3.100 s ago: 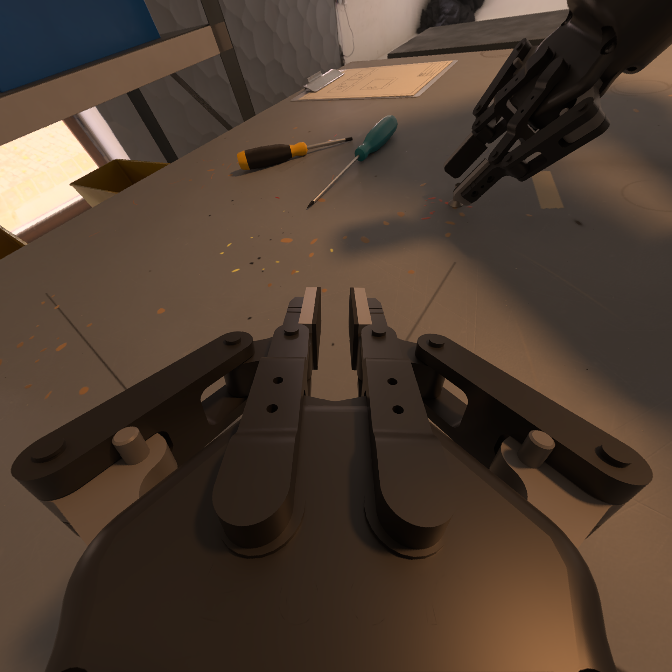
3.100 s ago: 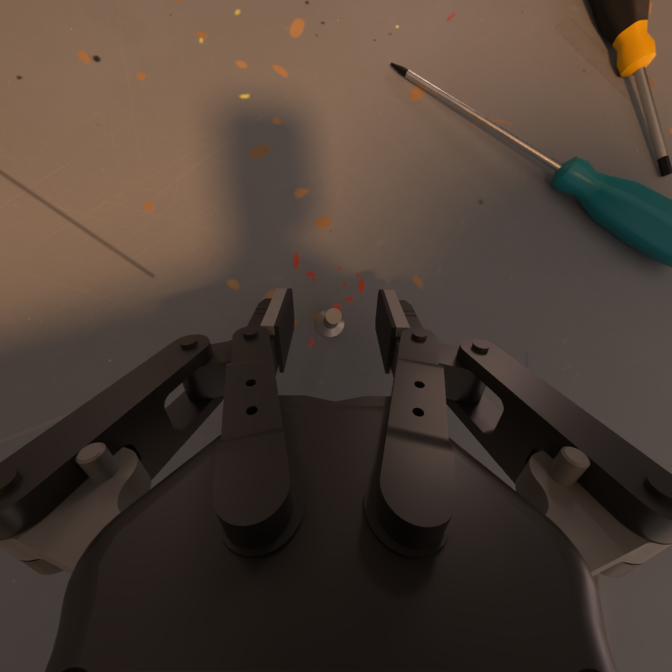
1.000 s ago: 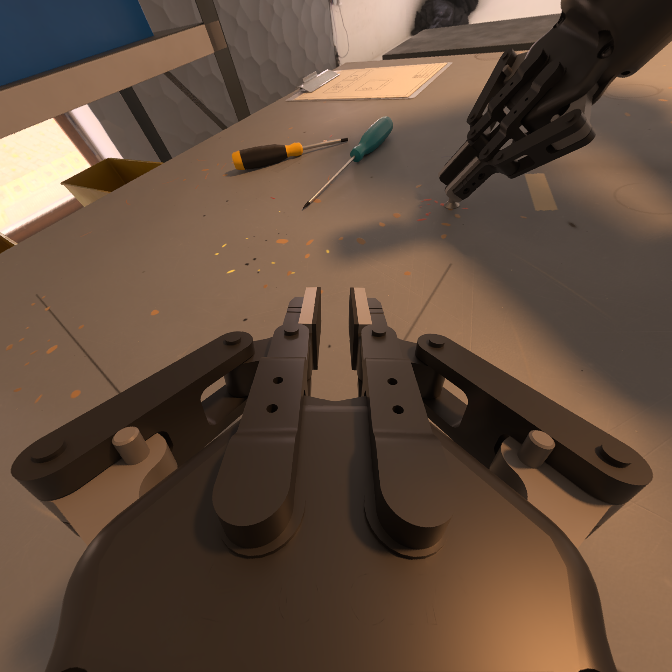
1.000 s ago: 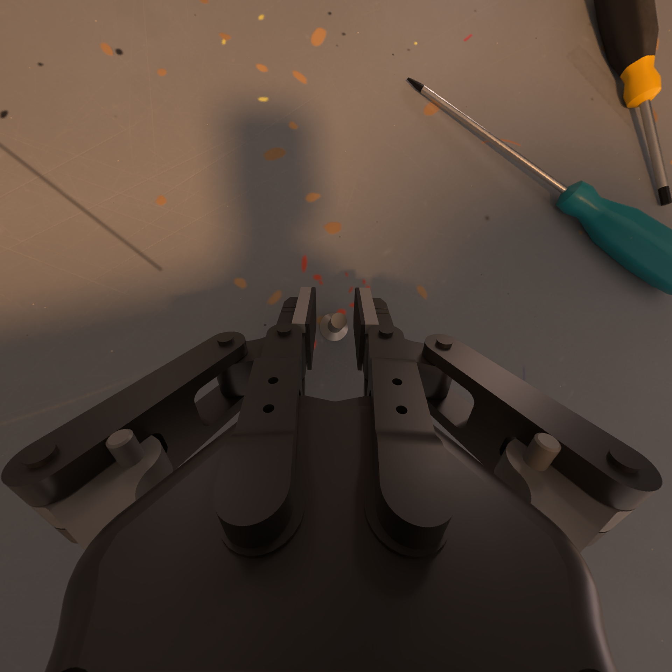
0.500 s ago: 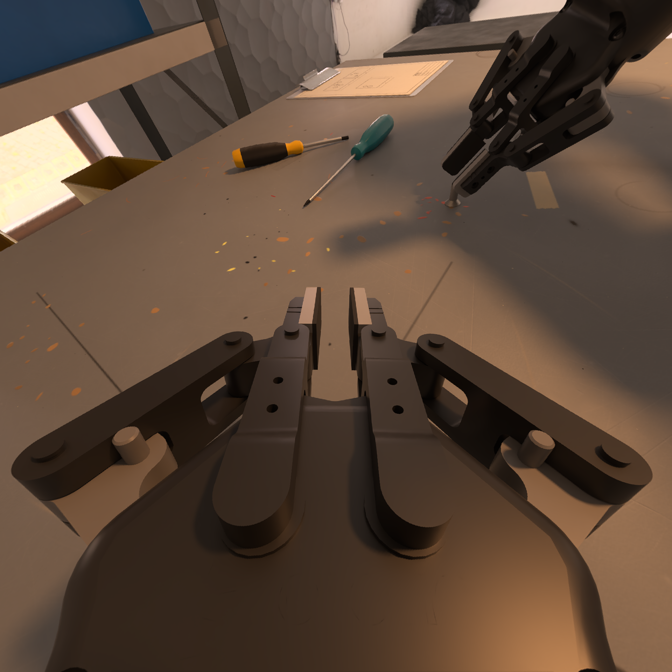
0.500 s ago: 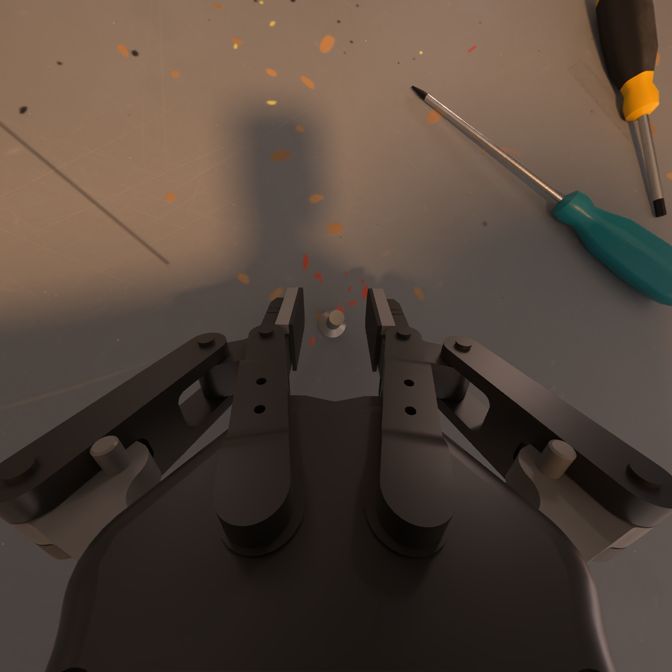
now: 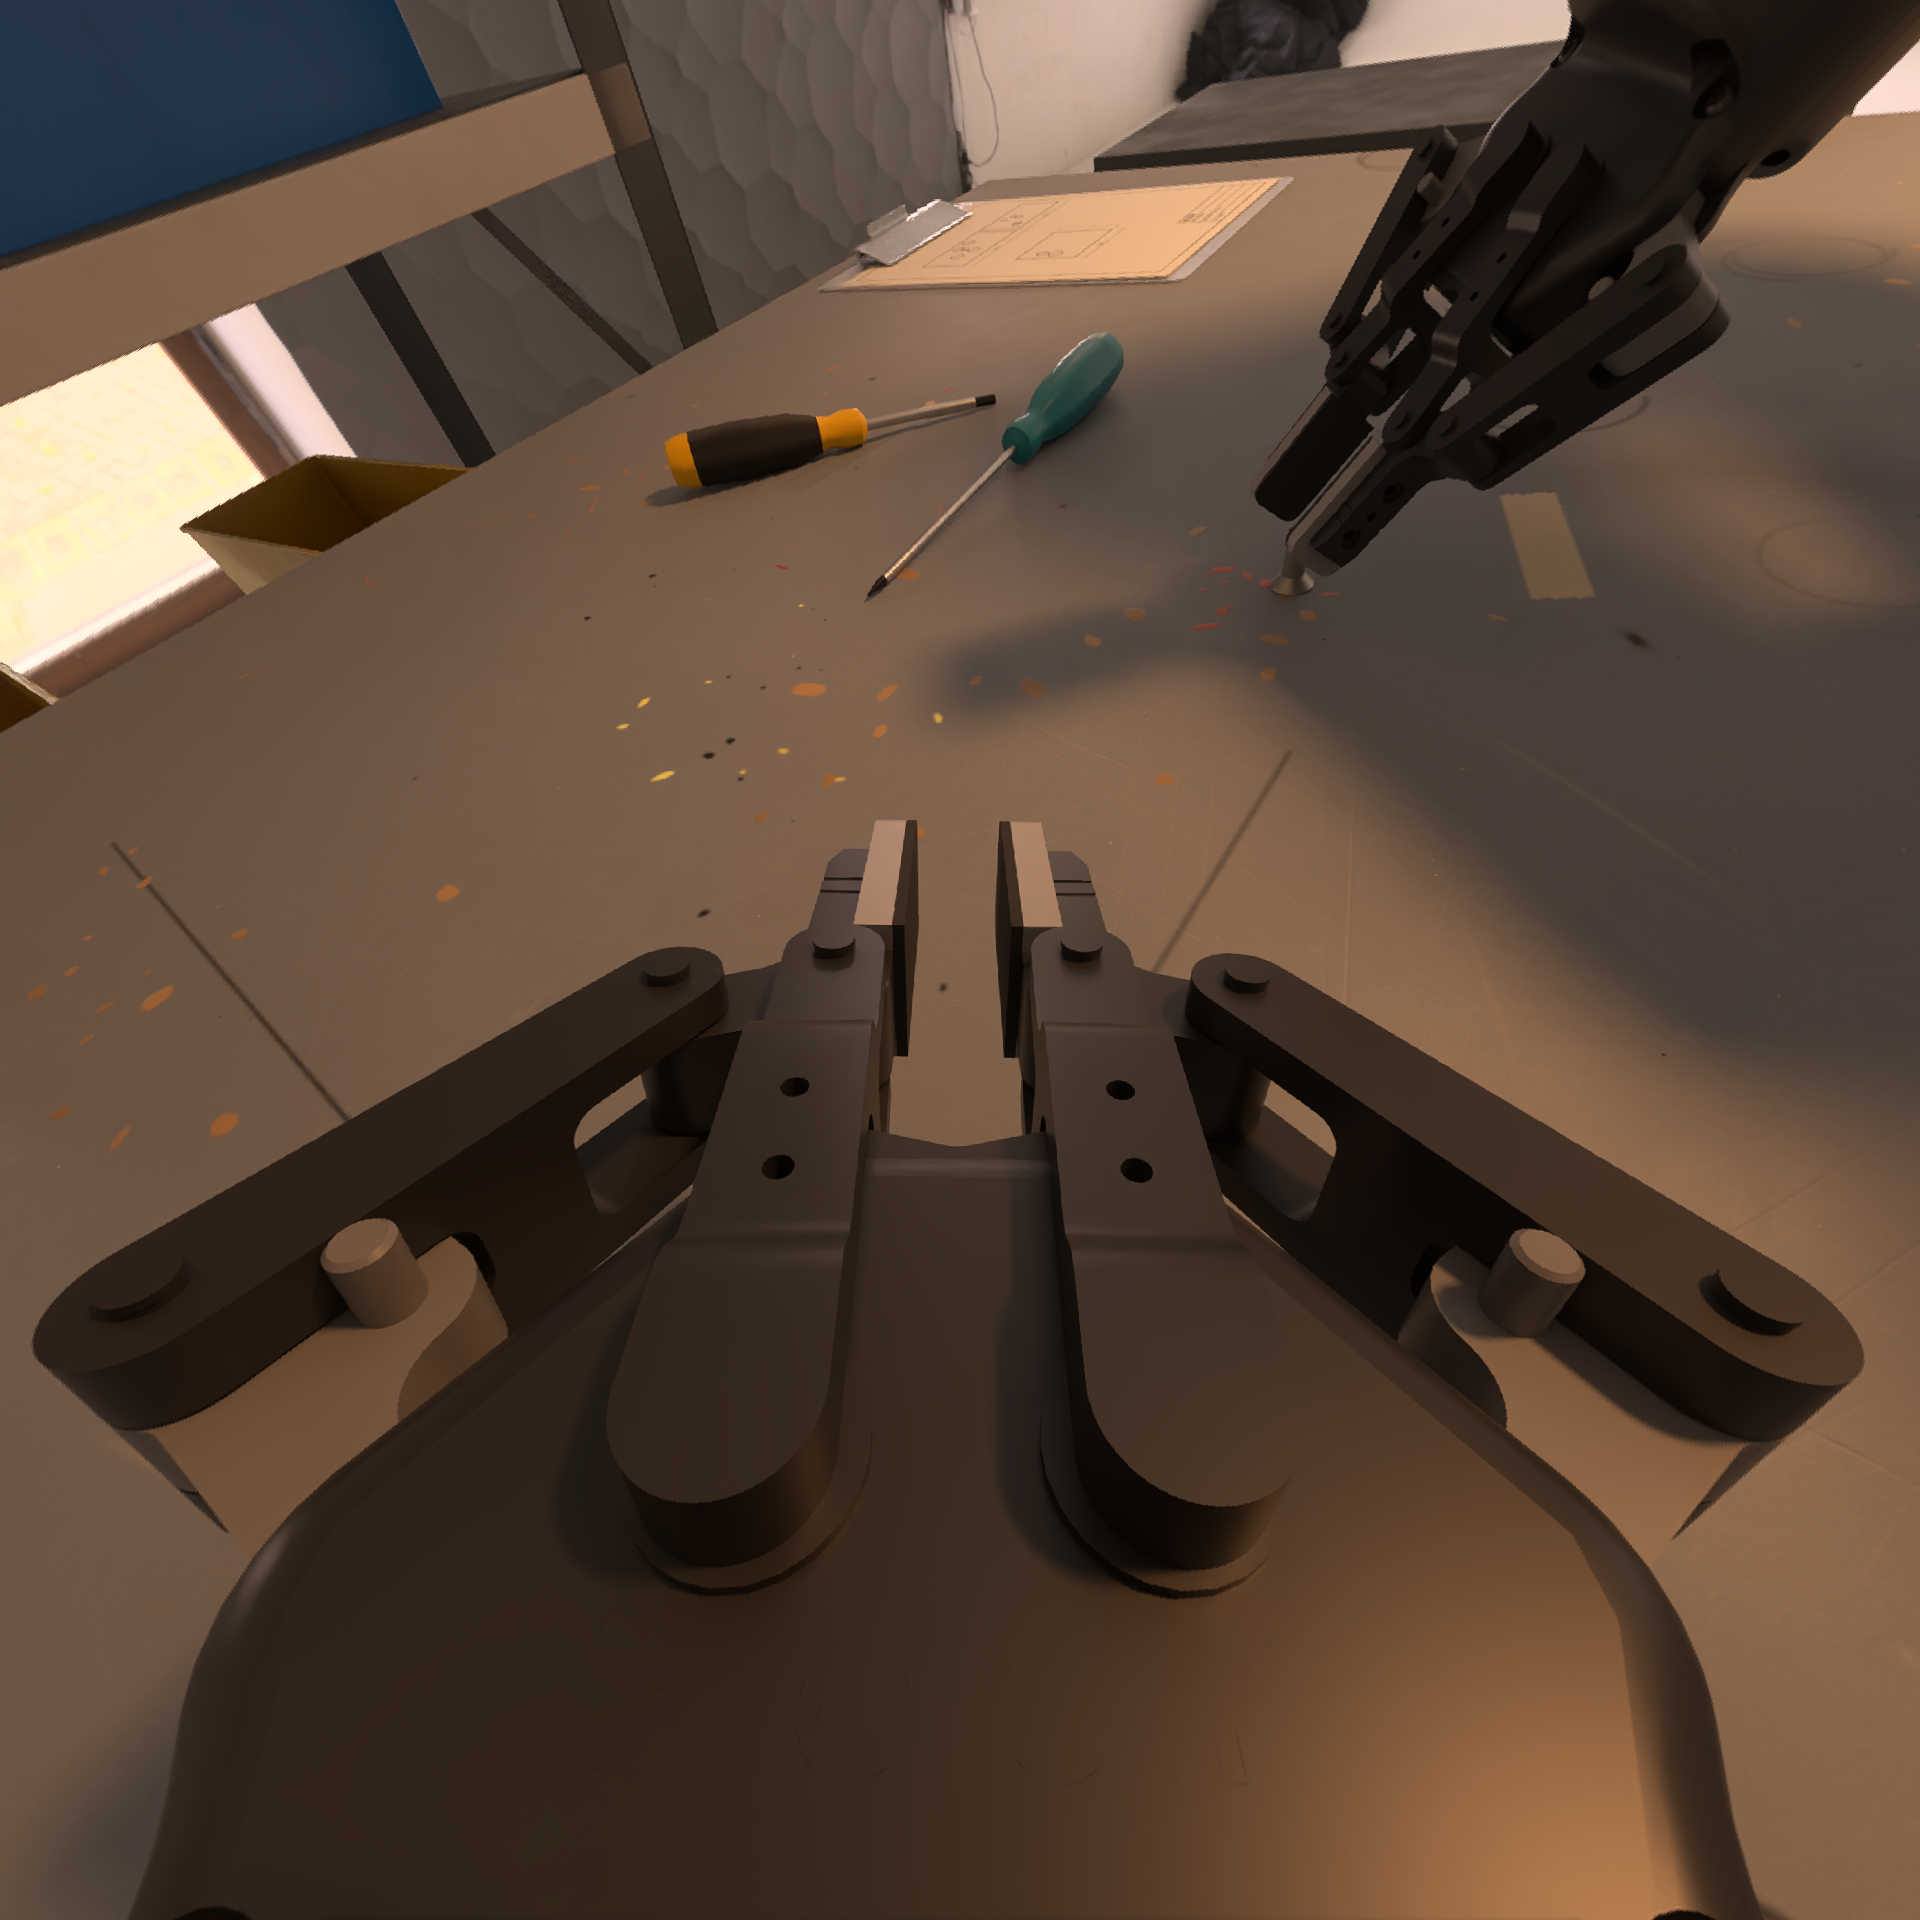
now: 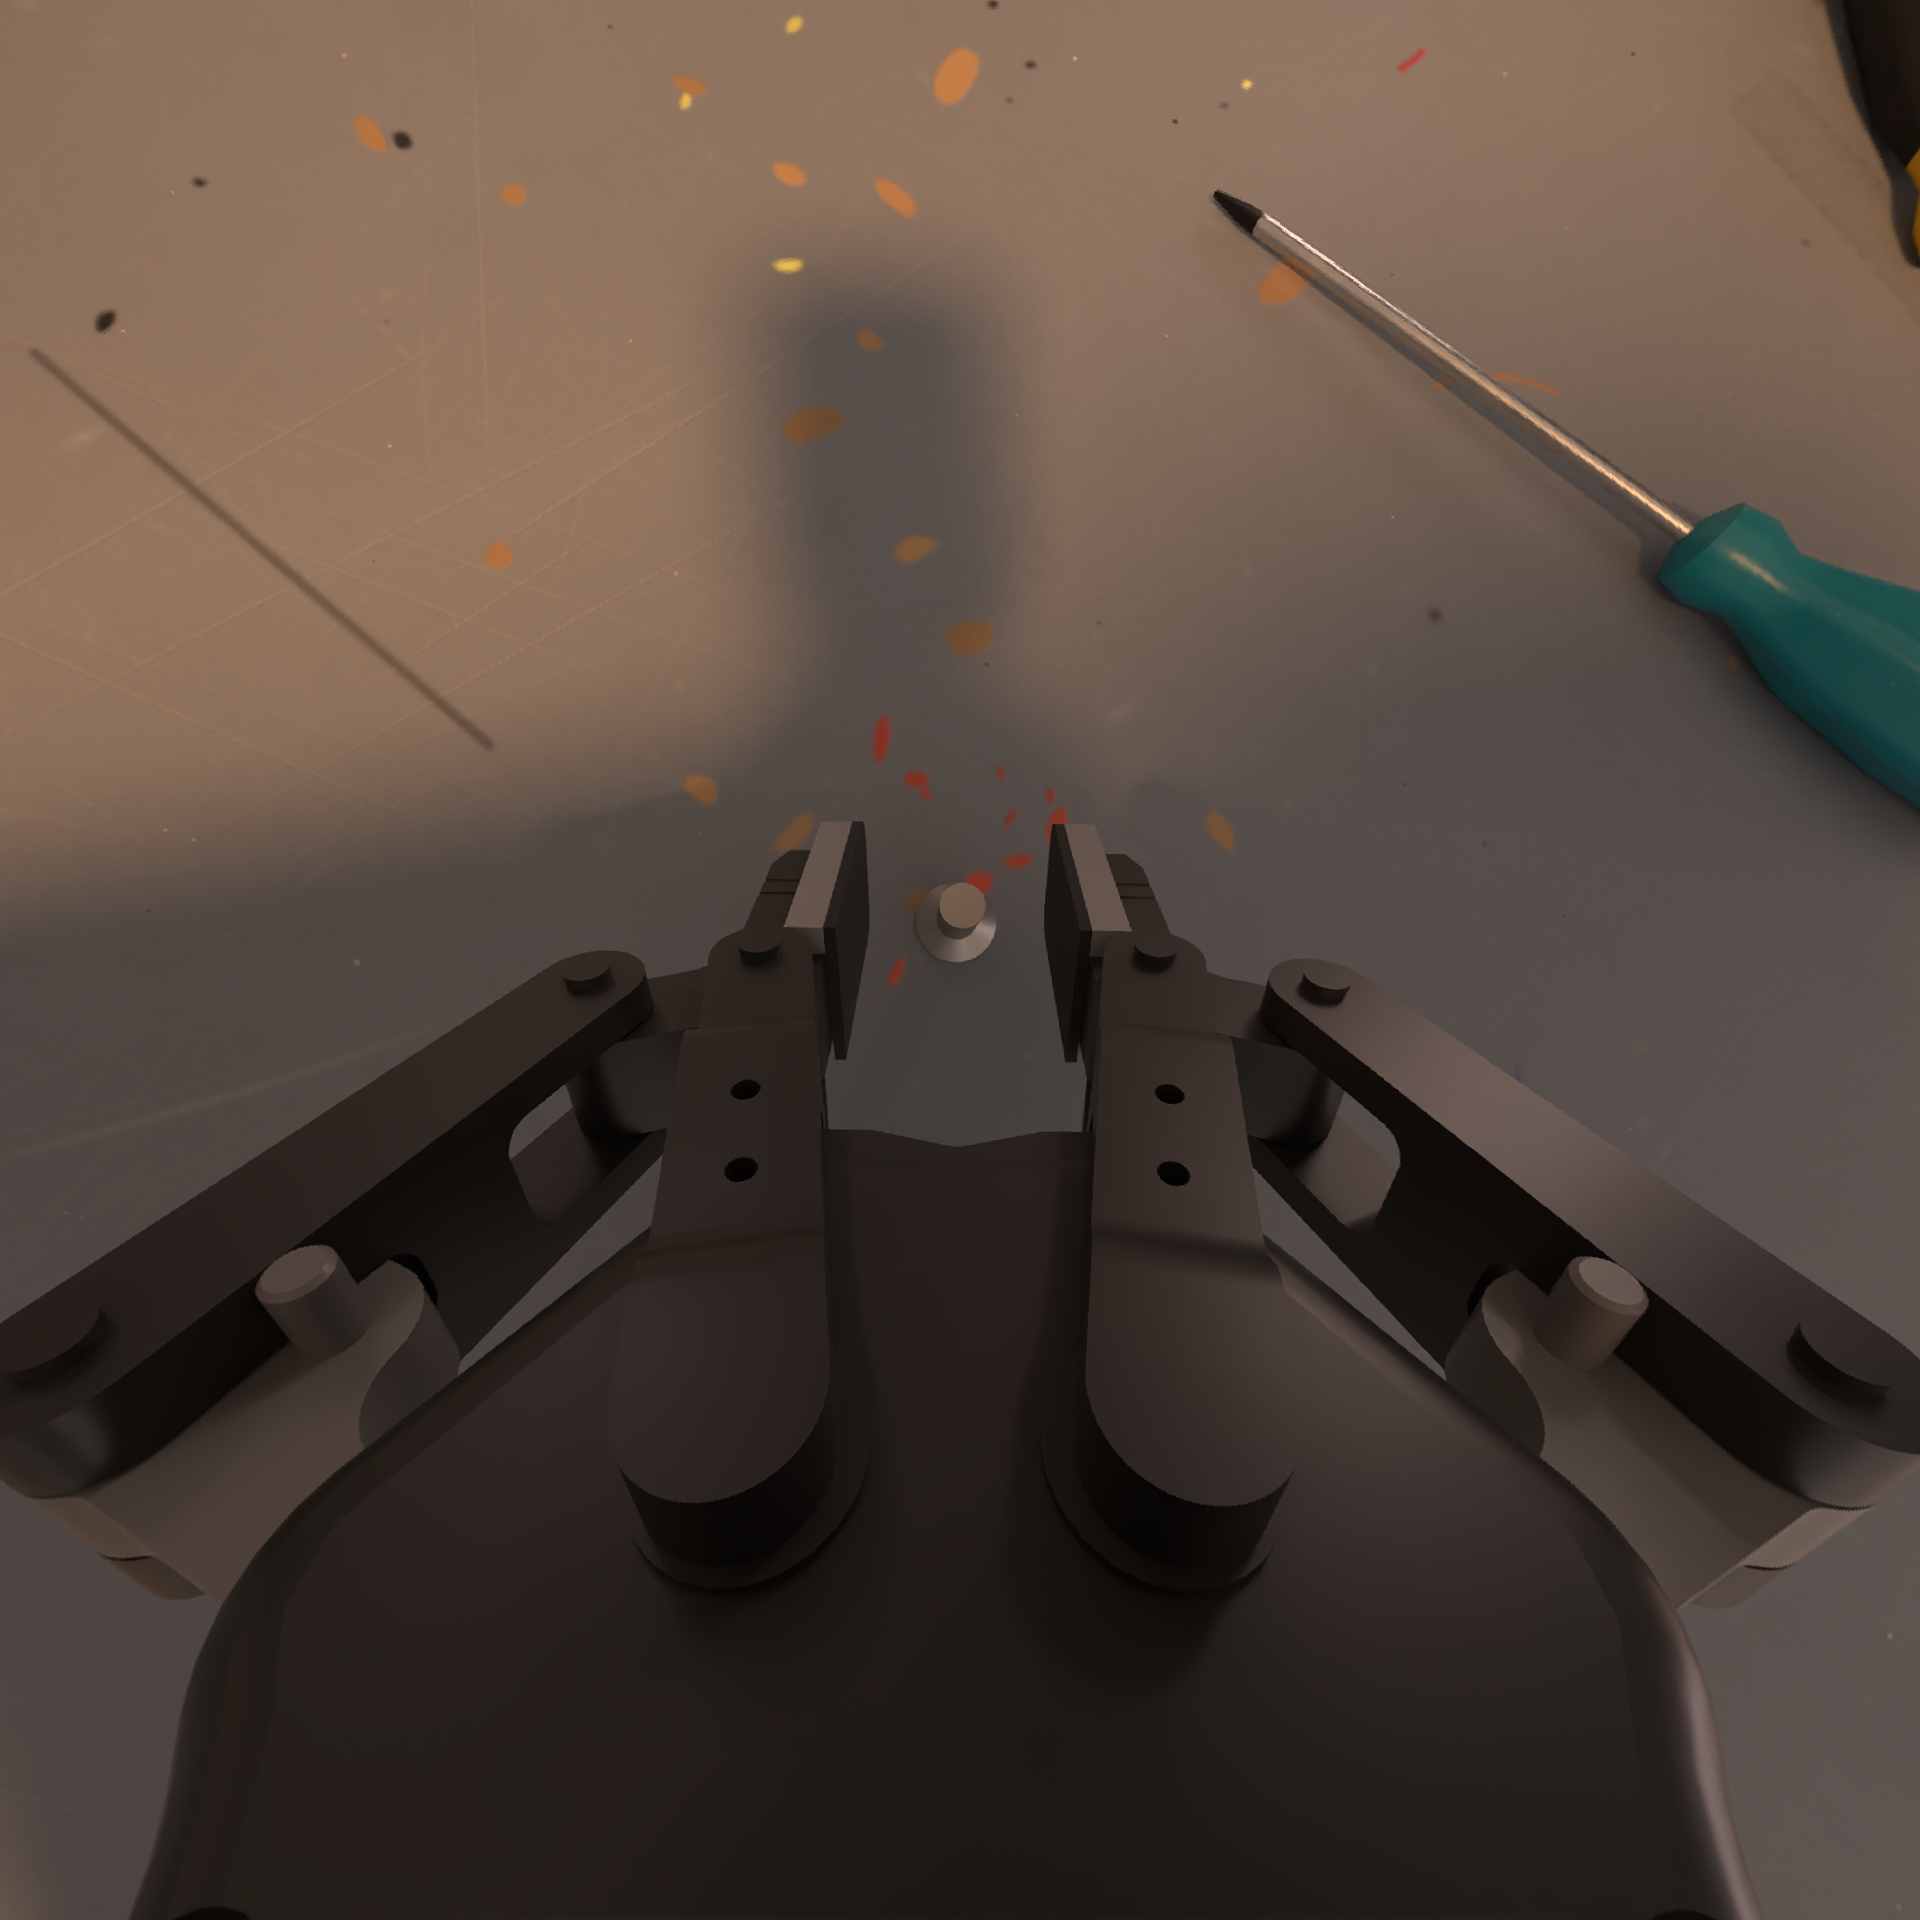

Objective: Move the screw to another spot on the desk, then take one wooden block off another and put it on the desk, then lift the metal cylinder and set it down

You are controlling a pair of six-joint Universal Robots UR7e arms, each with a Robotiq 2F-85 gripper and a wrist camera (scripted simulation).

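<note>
The right gripper [image 8: 956, 883] hangs low over the desk [image 8: 416, 520] with its fingers parted, and the screw [image 8: 954, 923] stands between them on its flat head, shank pointing up, a clear gap on either side so neither pad [image 8: 836, 914] touches it. Small red and orange flecks are scattered on the desk around it. From the left wrist view the same screw [image 7: 1291, 578] sits on the surface right under the tips of that gripper [image 7: 1320, 540], in the shaded part of the desk. The left gripper [image 7: 956, 873] is well apart from it, poised above bare desk, its fingers drawn close with a narrow slot between them and nothing in it. A teal-handled screwdriver [image 7: 1013, 447] lies farther back with its tip toward the near edge, and a black-and-yellow screwdriver [image 7: 774, 447] lies just beside it. A clipboard with a sheet [image 7: 1060, 234] rests at the far end, and a strip of tape [image 7: 1546, 544] is stuck on the desk beyond the screw.
</note>
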